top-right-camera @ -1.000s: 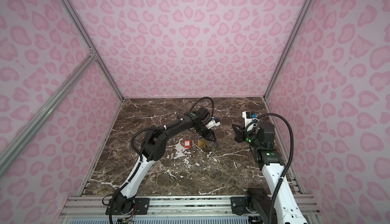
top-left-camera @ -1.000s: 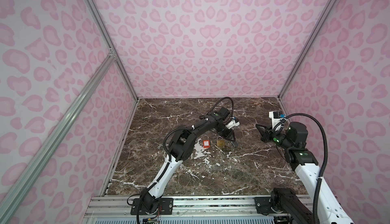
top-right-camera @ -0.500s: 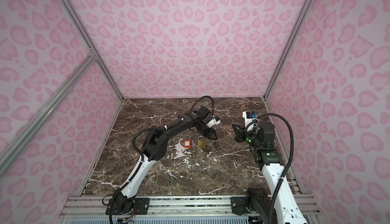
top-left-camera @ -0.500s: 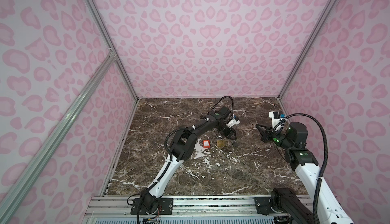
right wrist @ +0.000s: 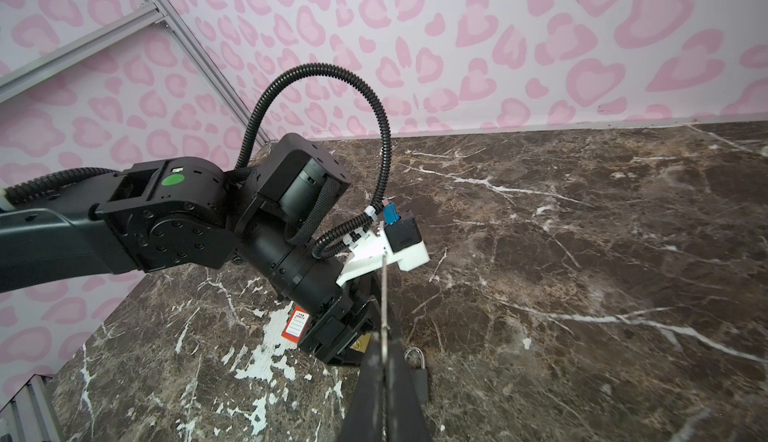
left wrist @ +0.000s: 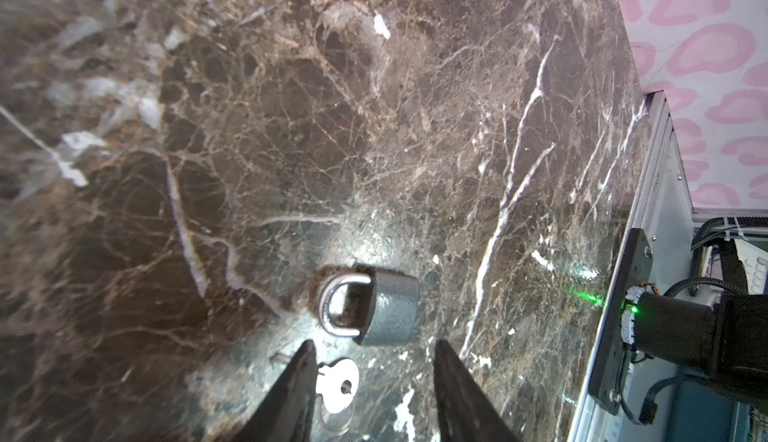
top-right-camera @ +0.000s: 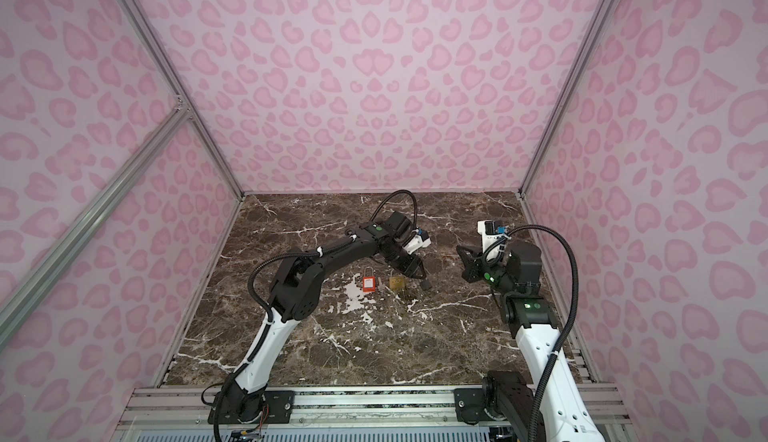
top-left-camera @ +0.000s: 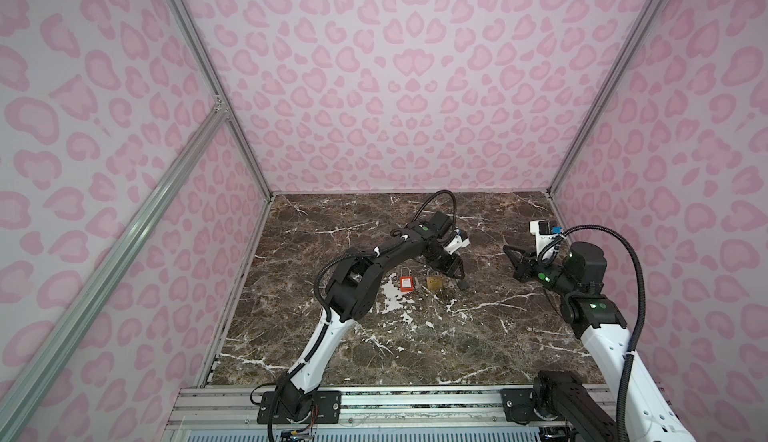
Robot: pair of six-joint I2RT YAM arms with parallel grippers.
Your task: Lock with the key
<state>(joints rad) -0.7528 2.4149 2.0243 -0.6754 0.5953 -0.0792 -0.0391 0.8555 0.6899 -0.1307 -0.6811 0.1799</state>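
A dark grey padlock (left wrist: 386,311) lies on its side on the marble table, its shackle seated in the body; both top views show it (top-left-camera: 462,285) (top-right-camera: 424,284). My left gripper (left wrist: 374,343) hovers just short of it, open. A silver key (left wrist: 338,381) on a ring lies flat on the table, below the fingers (left wrist: 299,377). My right gripper (right wrist: 384,338) hangs in the air to the right (top-left-camera: 508,250), shut on a thin silver key blade (right wrist: 385,294) seen edge-on, pointing toward the left arm.
A red padlock (top-left-camera: 406,284) and a brass padlock (top-left-camera: 434,282) lie just left of the dark one, under the left wrist. Pink patterned walls close in three sides. A metal rail (top-left-camera: 415,402) runs along the front edge.
The left gripper has drawn back slightly from the dark padlock and its jaws stand wider. The right arm has not moved.
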